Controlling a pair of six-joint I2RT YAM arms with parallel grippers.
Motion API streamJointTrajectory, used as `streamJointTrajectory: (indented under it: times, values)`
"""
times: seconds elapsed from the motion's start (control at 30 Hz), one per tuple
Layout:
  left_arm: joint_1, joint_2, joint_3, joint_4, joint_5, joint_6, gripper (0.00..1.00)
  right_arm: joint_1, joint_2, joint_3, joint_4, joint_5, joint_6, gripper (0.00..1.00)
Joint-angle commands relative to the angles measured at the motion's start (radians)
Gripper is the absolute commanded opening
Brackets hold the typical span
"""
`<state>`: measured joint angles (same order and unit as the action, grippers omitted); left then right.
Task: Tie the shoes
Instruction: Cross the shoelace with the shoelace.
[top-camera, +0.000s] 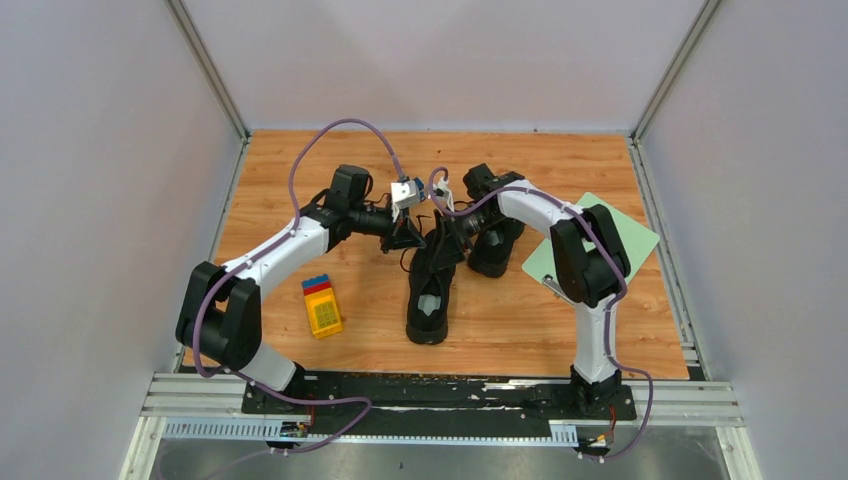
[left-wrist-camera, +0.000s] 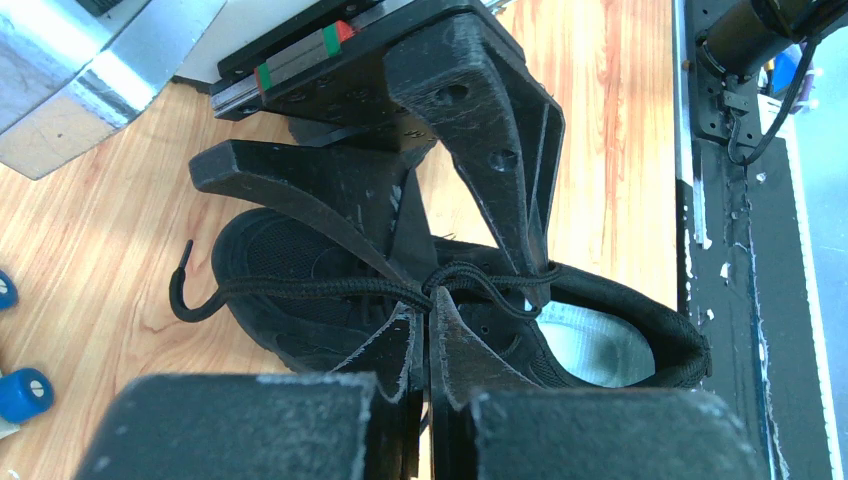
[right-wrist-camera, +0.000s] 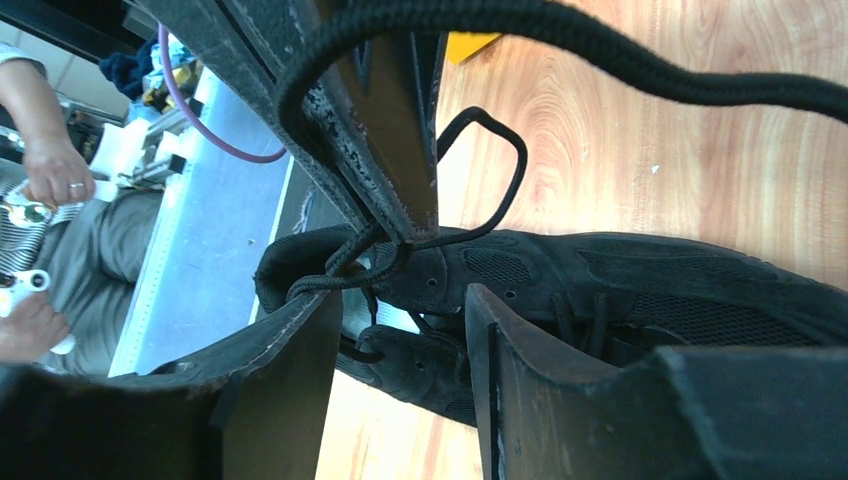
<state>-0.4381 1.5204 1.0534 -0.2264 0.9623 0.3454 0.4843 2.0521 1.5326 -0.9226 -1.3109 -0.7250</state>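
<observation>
Two black shoes lie mid-table: one (top-camera: 430, 290) in the centre, its toe toward the back, the other (top-camera: 495, 245) to its right, half under the right arm. Above the centre shoe's lacing, my left gripper (left-wrist-camera: 430, 300) is shut, its tips pinching a thin black lace (left-wrist-camera: 300, 288) that runs left to a free end. My right gripper (right-wrist-camera: 402, 293) faces it from the other side, open, straddling the shoe's (right-wrist-camera: 620, 280) tongue area. A strand of lace rests on one of its fingertips (right-wrist-camera: 335, 297). The pale insole (left-wrist-camera: 590, 345) shows in front of the left gripper.
A yellow toy block (top-camera: 322, 305) with blue and red pieces lies left of the centre shoe. A pale green board (top-camera: 600, 245) sits at the right under the right arm. Grey walls enclose three sides. A seated person (right-wrist-camera: 40, 200) shows beyond the table's near rail.
</observation>
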Motion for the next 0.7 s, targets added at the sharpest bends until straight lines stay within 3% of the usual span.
streamJointTrajectory:
  times: [0.0,0.33,0.53,0.67]
  values:
    - [-0.005,-0.028,-0.002,0.045,0.011,-0.022,0.01,0.008,0.013,0.033,0.010,-0.103,0.027,0.46]
    - [-0.005,-0.032,-0.003,0.056,0.010,-0.043,0.01,0.008,0.004,0.003,0.095,-0.145,0.156,0.33]
    - [-0.005,-0.039,0.002,0.069,-0.010,-0.105,0.01,0.010,-0.058,-0.080,0.312,-0.067,0.332,0.36]
    - [-0.005,-0.059,0.002,0.055,-0.039,-0.160,0.01,0.008,-0.086,-0.099,0.325,-0.021,0.343,0.40]
